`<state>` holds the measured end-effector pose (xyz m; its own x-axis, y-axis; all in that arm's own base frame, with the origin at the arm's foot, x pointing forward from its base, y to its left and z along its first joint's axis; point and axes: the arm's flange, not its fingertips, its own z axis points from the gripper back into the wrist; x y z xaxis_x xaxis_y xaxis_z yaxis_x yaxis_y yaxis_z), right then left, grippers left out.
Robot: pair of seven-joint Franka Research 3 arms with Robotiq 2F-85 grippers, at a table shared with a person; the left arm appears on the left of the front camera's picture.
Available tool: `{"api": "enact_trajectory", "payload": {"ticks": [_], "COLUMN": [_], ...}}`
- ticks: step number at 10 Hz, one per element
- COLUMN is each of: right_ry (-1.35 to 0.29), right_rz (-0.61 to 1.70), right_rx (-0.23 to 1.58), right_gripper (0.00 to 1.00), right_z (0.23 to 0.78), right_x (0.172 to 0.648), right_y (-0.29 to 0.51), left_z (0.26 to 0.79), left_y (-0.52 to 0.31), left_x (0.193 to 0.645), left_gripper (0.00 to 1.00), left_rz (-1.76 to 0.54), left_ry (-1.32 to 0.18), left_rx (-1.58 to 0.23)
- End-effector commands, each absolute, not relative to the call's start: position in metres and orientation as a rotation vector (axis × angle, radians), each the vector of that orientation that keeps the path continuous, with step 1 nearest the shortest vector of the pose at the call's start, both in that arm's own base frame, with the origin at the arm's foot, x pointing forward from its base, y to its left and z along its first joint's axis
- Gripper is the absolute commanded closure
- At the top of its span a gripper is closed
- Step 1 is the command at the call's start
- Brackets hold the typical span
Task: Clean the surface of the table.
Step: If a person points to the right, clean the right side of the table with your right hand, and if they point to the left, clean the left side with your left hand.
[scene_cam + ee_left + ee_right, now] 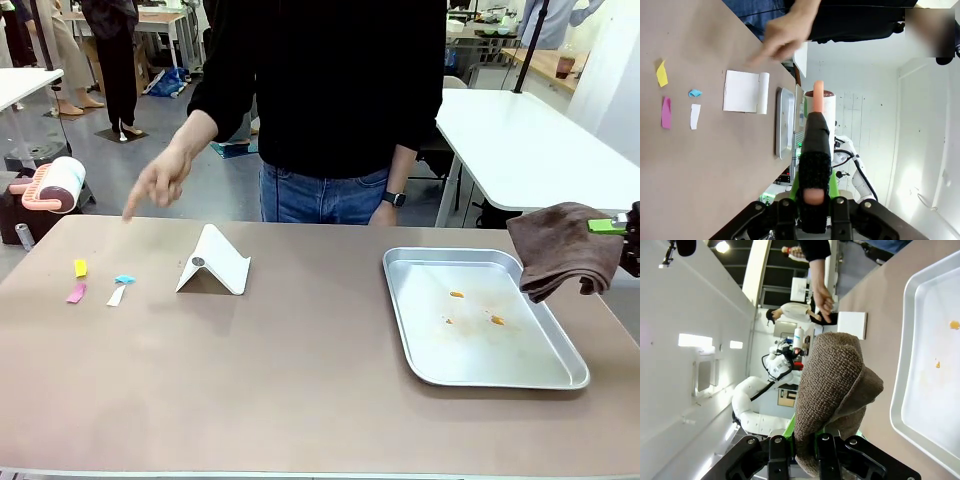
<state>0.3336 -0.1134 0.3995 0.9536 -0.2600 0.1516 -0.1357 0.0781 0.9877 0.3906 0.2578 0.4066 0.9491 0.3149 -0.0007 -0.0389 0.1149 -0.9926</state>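
Note:
The brown table [300, 385] carries yellow [80, 267], pink [76, 292], white [117, 295] and cyan [124, 279] paper scraps at its left end. My left gripper [812, 202] is shut on the black-wrapped pink handle of a lint roller [821, 112], which hangs off the table's far left corner [62, 183]. At the right edge my right gripper [620, 228] is shut on a folded brown cloth [560, 250], held above the tray's right side. The person's hand [160, 180] points down toward the scraps.
A silver tray [405, 310] with small orange stains lies on the right half. A white folded stand [213, 263] sits left of centre. The person stands at the far edge. A white table [520, 140] is behind on the right.

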Motion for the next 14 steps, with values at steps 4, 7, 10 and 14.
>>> {"api": "enact_trajectory", "payload": {"ticks": [4, 7, 10, 14], "right_ry": [-0.315, -0.315, -0.315, -0.315], "right_rz": [-0.098, -0.098, -0.098, -0.098], "right_rx": [1.496, 1.496, 1.496, 1.496], "right_gripper": [1.00, 1.00, 1.00, 1.00], "right_z": [0.405, 0.405, 0.405, 0.405], "right_x": [0.331, 0.331, 0.331, 0.331], "right_y": [-0.114, -0.114, -0.114, -0.114], "left_z": [0.410, 0.410, 0.407, 0.406], "left_y": [0.258, 0.258, 0.258, 0.280], "left_x": [0.386, 0.386, 0.391, 0.402], "left_gripper": [1.00, 1.00, 0.77, 0.77], "left_rz": [0.241, 0.241, 0.263, 0.185], "left_ry": [-0.243, -0.243, -0.231, -0.312], "left_rx": [-1.439, -1.439, -1.436, -1.142]}}
